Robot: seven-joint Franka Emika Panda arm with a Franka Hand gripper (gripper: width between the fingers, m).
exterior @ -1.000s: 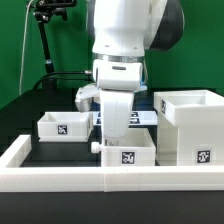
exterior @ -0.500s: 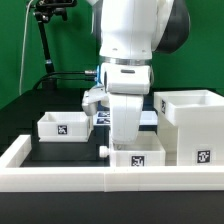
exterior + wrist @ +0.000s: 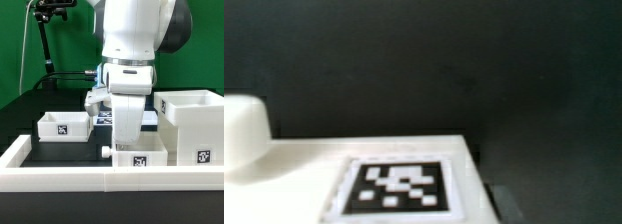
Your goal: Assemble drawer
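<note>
The small drawer box (image 3: 122, 160) sat against the front rail (image 3: 60, 172), just beside the cabinet (image 3: 190, 120), white knob (image 3: 105, 150) pointing to the exterior view's left, black-and-white marker tag (image 3: 140, 159) facing the camera, long axis hidden under the arm (image 3: 135, 60), the gripper (image 3: 127, 146) directly above it, finger spread impossible to tell.

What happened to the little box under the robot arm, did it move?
Yes. The little box slid toward the exterior view's right, ending closer to the big white box, which stayed put.
</note>
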